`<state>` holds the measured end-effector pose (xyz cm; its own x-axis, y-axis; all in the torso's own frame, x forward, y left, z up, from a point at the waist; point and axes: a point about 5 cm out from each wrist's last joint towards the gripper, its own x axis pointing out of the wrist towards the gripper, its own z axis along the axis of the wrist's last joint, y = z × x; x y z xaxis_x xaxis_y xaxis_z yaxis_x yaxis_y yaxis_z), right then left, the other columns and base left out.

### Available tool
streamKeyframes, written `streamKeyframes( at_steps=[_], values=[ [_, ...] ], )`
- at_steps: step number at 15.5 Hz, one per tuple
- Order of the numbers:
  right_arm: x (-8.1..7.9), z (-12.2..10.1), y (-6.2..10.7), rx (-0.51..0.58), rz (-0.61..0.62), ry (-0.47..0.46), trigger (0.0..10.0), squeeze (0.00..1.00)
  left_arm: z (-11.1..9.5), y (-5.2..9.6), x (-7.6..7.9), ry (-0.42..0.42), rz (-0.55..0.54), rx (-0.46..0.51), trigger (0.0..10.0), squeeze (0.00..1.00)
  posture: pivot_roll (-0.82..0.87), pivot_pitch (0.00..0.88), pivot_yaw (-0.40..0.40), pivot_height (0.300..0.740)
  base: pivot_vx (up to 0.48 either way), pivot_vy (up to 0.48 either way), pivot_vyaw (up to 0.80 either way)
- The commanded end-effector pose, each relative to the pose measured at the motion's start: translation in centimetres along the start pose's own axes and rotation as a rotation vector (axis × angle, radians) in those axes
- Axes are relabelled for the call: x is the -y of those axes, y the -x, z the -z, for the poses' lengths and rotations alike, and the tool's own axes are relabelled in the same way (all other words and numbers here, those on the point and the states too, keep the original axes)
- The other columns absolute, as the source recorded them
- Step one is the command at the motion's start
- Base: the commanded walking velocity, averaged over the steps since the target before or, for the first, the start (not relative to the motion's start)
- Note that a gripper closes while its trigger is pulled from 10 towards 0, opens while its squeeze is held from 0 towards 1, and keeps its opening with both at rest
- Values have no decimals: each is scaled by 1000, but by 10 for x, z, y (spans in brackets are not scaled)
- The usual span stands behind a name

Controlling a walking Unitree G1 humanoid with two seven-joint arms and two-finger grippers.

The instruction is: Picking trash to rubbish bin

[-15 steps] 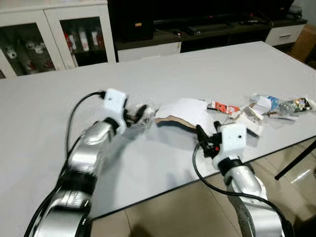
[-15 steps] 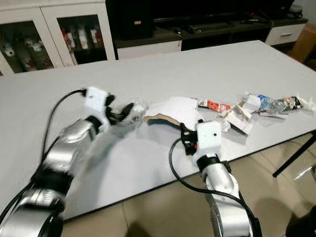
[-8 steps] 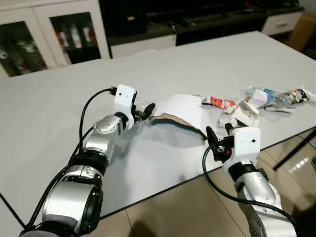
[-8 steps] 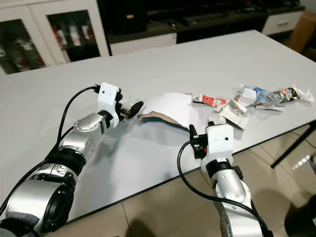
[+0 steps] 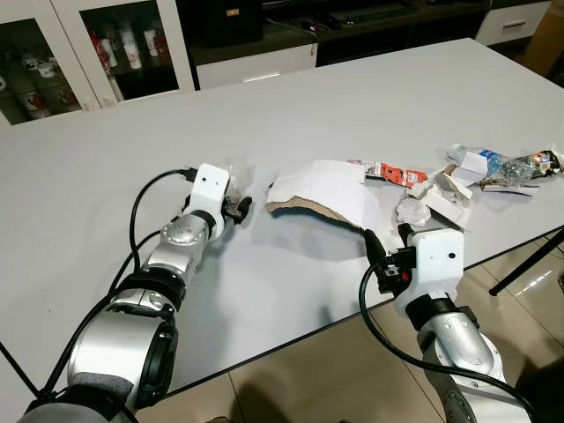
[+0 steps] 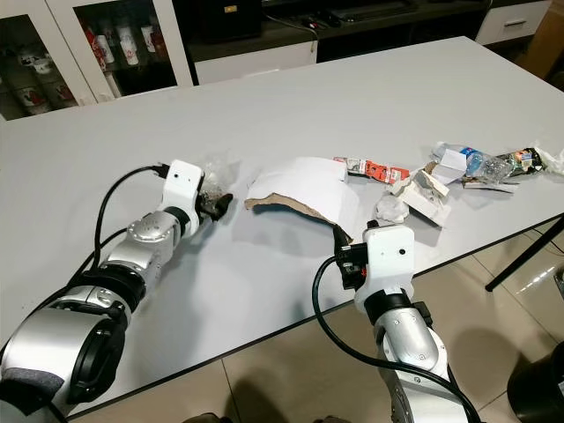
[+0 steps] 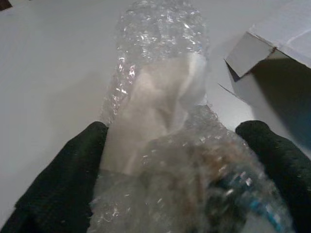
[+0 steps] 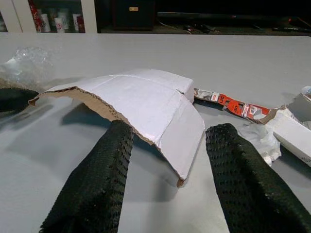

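Observation:
A crumpled piece of bubble wrap [image 5: 236, 172] lies on the white table [image 5: 352, 88] at the tips of my left gripper [image 5: 234, 204]. In the left wrist view the bubble wrap [image 7: 165, 145] sits between the two black fingers [image 7: 58, 179], which stand wide apart. A curved white cardboard piece [image 5: 330, 189] lies mid-table. My right gripper [image 5: 386, 242] hovers open at the table's front edge, pointing at the cardboard [image 8: 141, 97], nothing between its fingers [image 8: 97, 179].
More trash lies to the right: a red wrapper [image 5: 392, 172], crumpled tissue [image 5: 412, 210], a small white box [image 5: 449, 189] and a squashed plastic bottle [image 5: 502, 166]. A glass-door cabinet [image 5: 115, 44] stands behind. A dark round object [image 6: 539, 388] is on the floor, lower right.
My left gripper has come down from above the table to its surface with the bubble wrap and drawn back left. The camera has shifted. The right gripper stays near the front edge.

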<state>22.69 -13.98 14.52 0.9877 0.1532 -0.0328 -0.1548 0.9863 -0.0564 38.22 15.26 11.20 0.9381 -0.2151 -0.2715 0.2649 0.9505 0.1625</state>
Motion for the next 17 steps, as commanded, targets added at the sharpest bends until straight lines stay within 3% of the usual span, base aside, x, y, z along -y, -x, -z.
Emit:
streamKeyframes(
  at_steps=[1, 17],
  values=[
    [1, -3, -1, 6, 7, -4, 10000, 0, -1, -1, 0, 4, 9, -2, 0, 0, -154, 102, 28, 740, 0, 0, 0],
    [-5, 1, -6, 3, 0, -12, 10000, 0, -1, 1, 0, 76, 55, 48, 0, 0, -127, 90, 35, 740, 0, 0, 0]
  ],
)
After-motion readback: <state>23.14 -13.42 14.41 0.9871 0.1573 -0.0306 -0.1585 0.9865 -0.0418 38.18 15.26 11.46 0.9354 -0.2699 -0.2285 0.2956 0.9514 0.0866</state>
